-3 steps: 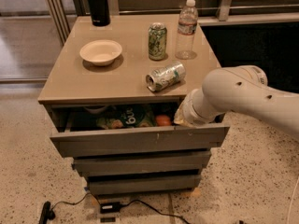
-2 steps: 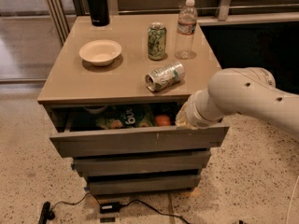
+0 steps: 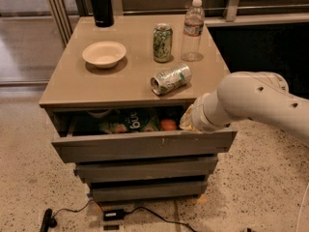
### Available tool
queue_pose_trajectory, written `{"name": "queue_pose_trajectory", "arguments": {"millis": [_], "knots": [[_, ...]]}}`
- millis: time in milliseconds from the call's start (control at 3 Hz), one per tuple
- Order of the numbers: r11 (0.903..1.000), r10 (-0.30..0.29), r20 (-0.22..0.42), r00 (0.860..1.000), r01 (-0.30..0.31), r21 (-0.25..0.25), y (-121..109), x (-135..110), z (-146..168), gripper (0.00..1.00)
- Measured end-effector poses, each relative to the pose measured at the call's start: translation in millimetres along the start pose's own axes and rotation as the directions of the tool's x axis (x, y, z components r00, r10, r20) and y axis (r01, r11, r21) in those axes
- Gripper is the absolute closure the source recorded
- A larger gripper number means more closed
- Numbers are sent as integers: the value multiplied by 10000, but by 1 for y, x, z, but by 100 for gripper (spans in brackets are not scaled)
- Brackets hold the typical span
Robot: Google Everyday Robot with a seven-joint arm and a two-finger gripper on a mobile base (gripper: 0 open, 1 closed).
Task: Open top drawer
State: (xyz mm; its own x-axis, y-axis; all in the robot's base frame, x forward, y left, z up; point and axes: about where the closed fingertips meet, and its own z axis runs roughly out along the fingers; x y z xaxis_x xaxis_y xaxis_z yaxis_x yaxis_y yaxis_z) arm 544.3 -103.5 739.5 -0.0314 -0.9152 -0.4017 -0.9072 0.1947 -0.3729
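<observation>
The top drawer is a wide grey slab front, pulled partly out under the tan cabinet top. Inside it show a green snack bag and an orange round item. My white arm comes in from the right. My gripper reaches down into the drawer's right end, just behind the front; its tips are hidden by the wrist and the drawer.
On the cabinet top stand a cream bowl, an upright green can, a water bottle, a black flask and a can lying on its side. Two narrower grey drawers sit below. Black cables lie on the floor.
The arm has shifted slightly to the right and the gripper has opened partway.
</observation>
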Motion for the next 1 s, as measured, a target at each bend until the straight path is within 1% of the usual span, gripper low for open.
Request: {"name": "queue_pose_trajectory", "arguments": {"millis": [667,1000], "knots": [[10000,-1,0,10000,1,0,0,0,0,0],[10000,-1,0,10000,1,0,2,1,3,0]]}}
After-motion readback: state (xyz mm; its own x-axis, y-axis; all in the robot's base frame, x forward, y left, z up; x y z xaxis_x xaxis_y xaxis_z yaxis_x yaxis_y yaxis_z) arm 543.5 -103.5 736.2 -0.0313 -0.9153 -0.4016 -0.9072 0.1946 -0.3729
